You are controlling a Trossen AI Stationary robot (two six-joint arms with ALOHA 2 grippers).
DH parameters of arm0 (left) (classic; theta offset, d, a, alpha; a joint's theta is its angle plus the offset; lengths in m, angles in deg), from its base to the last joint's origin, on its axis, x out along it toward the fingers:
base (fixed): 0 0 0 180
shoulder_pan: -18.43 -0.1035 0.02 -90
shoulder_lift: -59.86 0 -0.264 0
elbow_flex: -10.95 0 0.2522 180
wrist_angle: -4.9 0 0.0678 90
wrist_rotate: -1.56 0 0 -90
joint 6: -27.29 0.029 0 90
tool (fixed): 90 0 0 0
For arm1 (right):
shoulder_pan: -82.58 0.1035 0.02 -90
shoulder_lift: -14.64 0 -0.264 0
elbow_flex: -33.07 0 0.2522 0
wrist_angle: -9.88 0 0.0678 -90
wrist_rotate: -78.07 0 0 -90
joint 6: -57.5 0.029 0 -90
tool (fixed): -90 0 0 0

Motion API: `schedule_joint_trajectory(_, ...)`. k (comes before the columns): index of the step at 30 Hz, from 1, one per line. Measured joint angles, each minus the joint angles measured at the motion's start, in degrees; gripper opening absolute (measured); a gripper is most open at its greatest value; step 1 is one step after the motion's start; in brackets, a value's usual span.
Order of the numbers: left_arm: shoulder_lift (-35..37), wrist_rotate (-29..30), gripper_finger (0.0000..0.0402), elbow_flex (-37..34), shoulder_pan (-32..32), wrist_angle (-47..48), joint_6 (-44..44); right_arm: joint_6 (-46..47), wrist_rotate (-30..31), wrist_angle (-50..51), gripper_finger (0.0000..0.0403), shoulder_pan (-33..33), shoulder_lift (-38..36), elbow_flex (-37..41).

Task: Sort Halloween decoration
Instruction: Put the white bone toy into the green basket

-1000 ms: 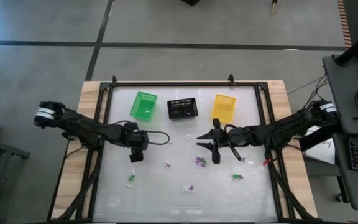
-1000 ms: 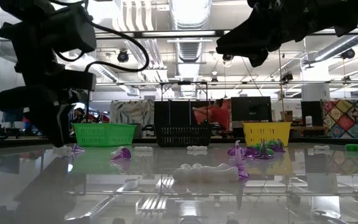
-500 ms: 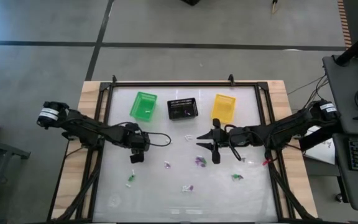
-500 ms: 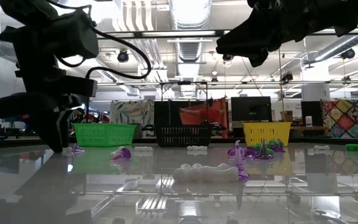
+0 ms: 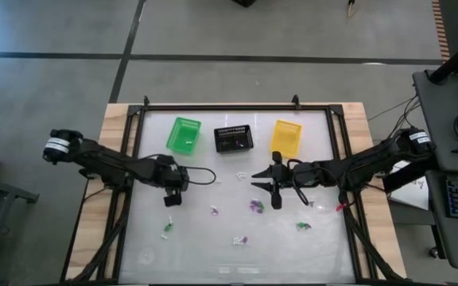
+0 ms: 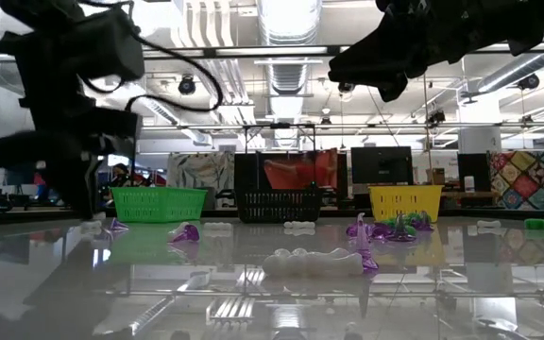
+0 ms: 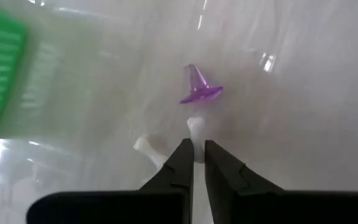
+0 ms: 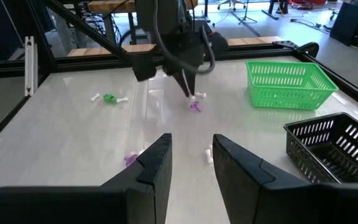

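Observation:
The Halloween decoration is a scatter of tiny trinkets on the white table point(image 5: 205, 262). My left gripper point(image 5: 169, 200) stands at the table's left middle, fingers down, shut on a white bone-shaped trinket point(image 7: 193, 126). A purple witch hat point(image 7: 199, 88) lies just beyond it. More trinkets lie at the middle: purple ones point(image 5: 255, 206) point(image 5: 213, 210), green ones point(image 5: 166, 231) point(image 5: 302, 226), a white one point(image 5: 243, 172). My right gripper point(image 8: 191, 155) hovers open over the table's middle with nothing between its fingers. My left gripper pinches the white bone between its two fingertips point(image 7: 185, 149), coming from above and pointing down. One knobbed end point(image 7: 194, 124) shows just past the tips, and another white end point(image 7: 145, 146) sticks out beside one finger. Whether the bone is clear of the table, I cannot tell.
Three small baskets stand in a row at the far side: green point(image 5: 184, 134), black point(image 5: 234, 139), yellow point(image 5: 285, 136). A dark frame point(image 5: 237, 106) rims the table. Bare surface lies along the near edge.
My left gripper has shut its fingers at the table surface and taken hold of the white bone beside the purple hat. My right gripper has kept still.

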Motion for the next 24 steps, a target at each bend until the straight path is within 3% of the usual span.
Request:
schedule_joint_trajectory(5, 7.6, 0.6, 0.0001, 1.1, 0.0, 0.6, 1.4, 0.0, 0.0, 0.0, 0.0107, 0.0, 0.0, 0.0)
schedule_joint_trajectory(12, 19.0, 4.8, 0.0000, 1.1, -4.7, -7.0, 7.3, -1.6, 0.0, -0.1, 0.0107, 0.0, 0.0, 0.0)
schedule_joint_trajectory(20, 21.7, 5.2, 0.0000, 0.6, -23.5, -15.6, 14.0, -5.7, 5.3, -0.7, 0.0107, -0.6, 0.0, 0.0)
schedule_joint_trajectory(24, 17.3, -3.2, 0.0000, 0.6, -34.8, -20.5, 15.8, -8.2, 7.5, -1.2, 0.0107, -2.0, 0.0, 0.0)
